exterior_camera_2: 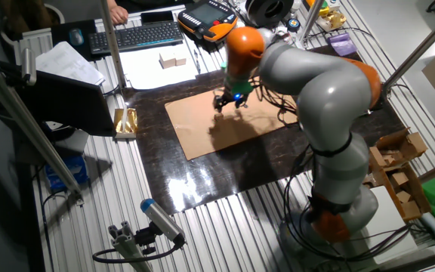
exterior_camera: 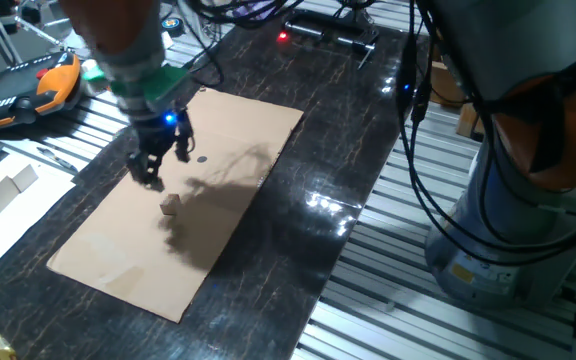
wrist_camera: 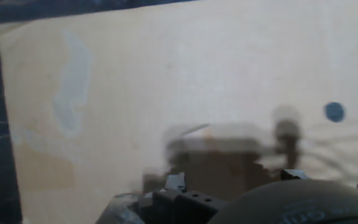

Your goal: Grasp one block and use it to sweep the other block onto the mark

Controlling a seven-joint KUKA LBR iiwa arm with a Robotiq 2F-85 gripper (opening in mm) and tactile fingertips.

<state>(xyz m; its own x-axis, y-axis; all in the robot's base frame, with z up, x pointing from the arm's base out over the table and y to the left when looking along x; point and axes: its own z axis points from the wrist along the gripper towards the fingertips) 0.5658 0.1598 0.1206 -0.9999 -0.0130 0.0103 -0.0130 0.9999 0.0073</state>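
A brown cardboard sheet [exterior_camera: 118, 250] lies on the dark table. One small tan cube [exterior_camera: 171, 204] sits on it, just in front of and below my gripper [exterior_camera: 165, 166]. The mark [exterior_camera: 203, 158], a small dark dot, lies right of the gripper; it also shows in the hand view [wrist_camera: 334, 112]. The gripper hovers over the cardboard with its fingers apart and nothing between them. In the hand view the fingertips [wrist_camera: 176, 182] show at the bottom edge over their shadow, and the cube shows dimly there. I see no second cube. The gripper [exterior_camera_2: 230, 103] also shows in the other fixed view.
Two larger pale blocks [exterior_camera: 3, 185] lie on white paper left of the cardboard. An orange-and-black pendant [exterior_camera: 18, 90] and a keyboard [exterior_camera_2: 134, 35] lie beyond the table. The robot's base [exterior_camera_2: 338, 204] stands at the table's side.
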